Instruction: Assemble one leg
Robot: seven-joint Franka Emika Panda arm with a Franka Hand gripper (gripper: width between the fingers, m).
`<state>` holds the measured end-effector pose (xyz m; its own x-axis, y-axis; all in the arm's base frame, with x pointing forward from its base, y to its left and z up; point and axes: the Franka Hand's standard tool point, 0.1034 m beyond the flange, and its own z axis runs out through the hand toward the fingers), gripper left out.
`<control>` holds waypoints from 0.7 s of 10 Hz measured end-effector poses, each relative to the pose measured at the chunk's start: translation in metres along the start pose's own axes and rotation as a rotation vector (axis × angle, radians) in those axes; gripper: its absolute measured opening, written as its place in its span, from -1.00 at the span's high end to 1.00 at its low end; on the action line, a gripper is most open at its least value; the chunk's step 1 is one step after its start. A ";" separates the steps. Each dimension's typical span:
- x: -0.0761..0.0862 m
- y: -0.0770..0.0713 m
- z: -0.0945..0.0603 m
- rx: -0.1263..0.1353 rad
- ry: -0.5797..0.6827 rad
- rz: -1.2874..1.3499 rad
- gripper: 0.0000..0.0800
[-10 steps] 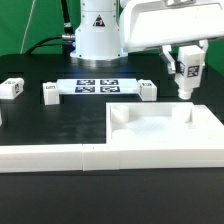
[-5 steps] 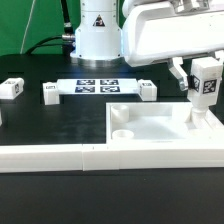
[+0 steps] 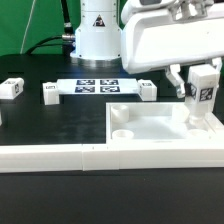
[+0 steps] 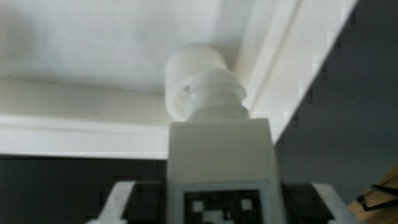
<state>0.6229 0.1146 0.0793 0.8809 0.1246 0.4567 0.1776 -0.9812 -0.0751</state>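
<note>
Exterior view: leg (image 3: 206, 88), a small white oblong block with its tag facing the camera, pinched upright between the two fingers of the gripper (image 3: 204, 78). Held over the front corner of the tray-like piece (image 3: 150, 108) at the exterior view's right, lower end down at that corner, contact not resolvable. Three loose blocks (image 3: 148, 90) of the same kind lying on the black tabletop (image 3: 60, 125) near the marker board (image 3: 97, 86), well apart from the held one. Wrist view: same leg (image 4: 224, 165) seen along its length, tagged face toward the camera, gripper (image 4: 226, 203) clamped on its sides with a finger partly visible on each flank. Rounded, ridged tip beyond the block, aimed into the inside corner of the tray-like piece (image 4: 267, 40), just beside the raised wall; corner hole itself hidden behind the tip. Step in hand, as judged: seating the leg in the corner hole. Next move, as judged: fine alignment of tip over hole with the block kept vertical, then gentle downward pressure, with a turn of the wrist if the tip proves threaded. Possible fault: tip catching on the wall if offset.
</note>
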 end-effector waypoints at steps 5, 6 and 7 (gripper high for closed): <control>0.005 0.004 0.009 -0.003 0.021 -0.001 0.28; -0.002 0.004 0.016 -0.003 0.018 0.001 0.28; -0.002 0.002 0.018 -0.003 0.031 0.000 0.28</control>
<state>0.6293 0.1150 0.0625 0.8668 0.1202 0.4840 0.1763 -0.9817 -0.0720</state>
